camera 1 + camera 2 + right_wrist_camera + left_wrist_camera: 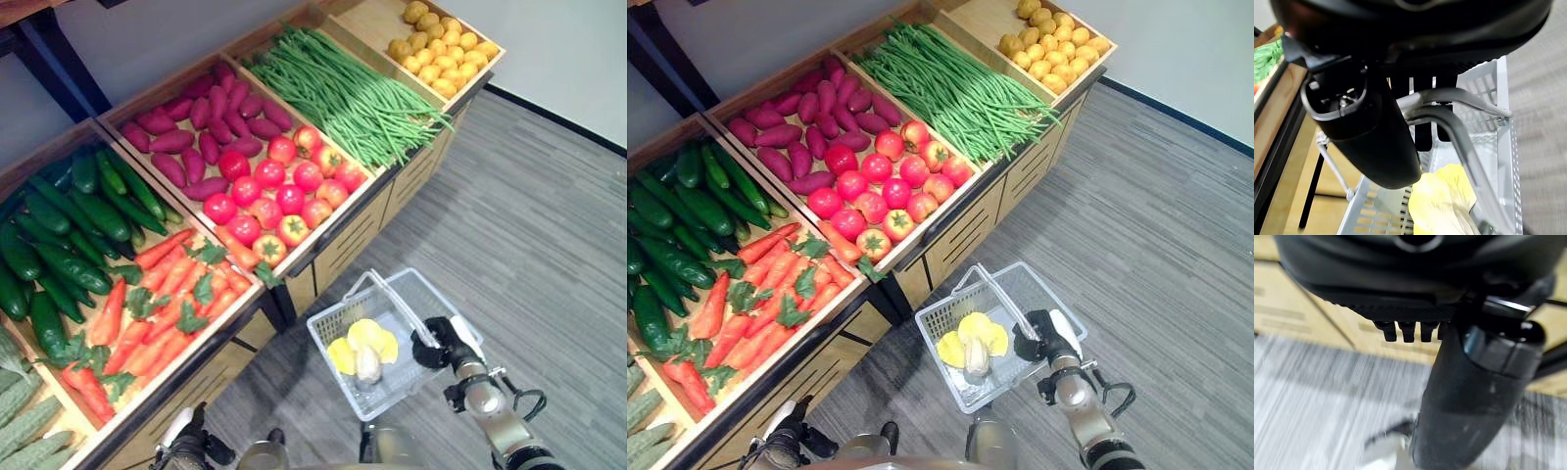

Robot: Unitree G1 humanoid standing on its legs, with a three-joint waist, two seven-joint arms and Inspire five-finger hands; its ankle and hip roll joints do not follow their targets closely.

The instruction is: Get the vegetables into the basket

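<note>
1. Basket [431, 294] of pale grey mesh hangs in front of the wooden display stand [343, 235], carried by the right hand [438, 345], whose fingers curl round the handles [1449, 105].
2. Yellow vegetables [364, 341] lie inside it.
3. Carrots [162, 304], tomatoes [279, 196] and cucumbers [69, 235] fill the stand's bins.
4. Left hand [1410, 330] hangs low beside the stand, fingers open, holding nothing.

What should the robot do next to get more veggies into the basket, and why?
Probably lift the left hand up toward the carrots, the nearest bin. The right hand is curled on the handle of the basket, which already holds yellow vegetables, while the left hand hangs low with nothing in it.
</note>
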